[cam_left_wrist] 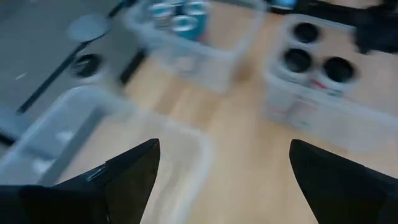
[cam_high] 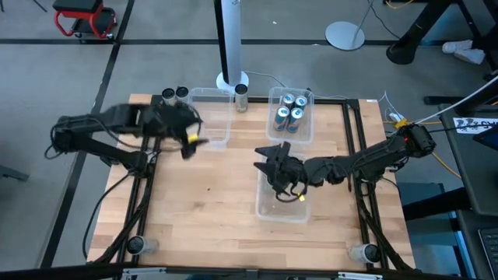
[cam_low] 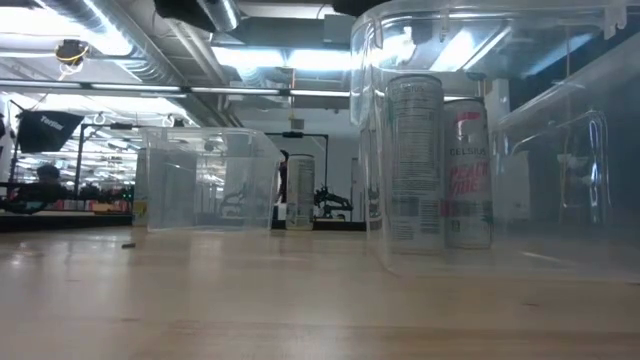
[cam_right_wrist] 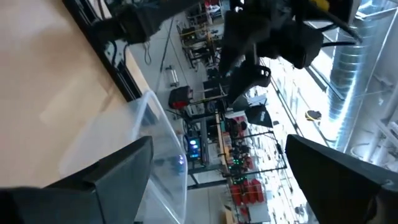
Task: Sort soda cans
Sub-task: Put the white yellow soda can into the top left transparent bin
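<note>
Four blue-and-silver soda cans (cam_high: 289,110) stand in the clear plastic bin (cam_high: 274,124) far right, while the left gripper (cam_high: 189,138) and right gripper (cam_high: 271,161) hover, both jaws apart and empty.

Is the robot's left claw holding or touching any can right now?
Apart. The left wrist view shows the left gripper wide open with only bare table and a clear bin between its fingers; the cans sit farther off.
</note>
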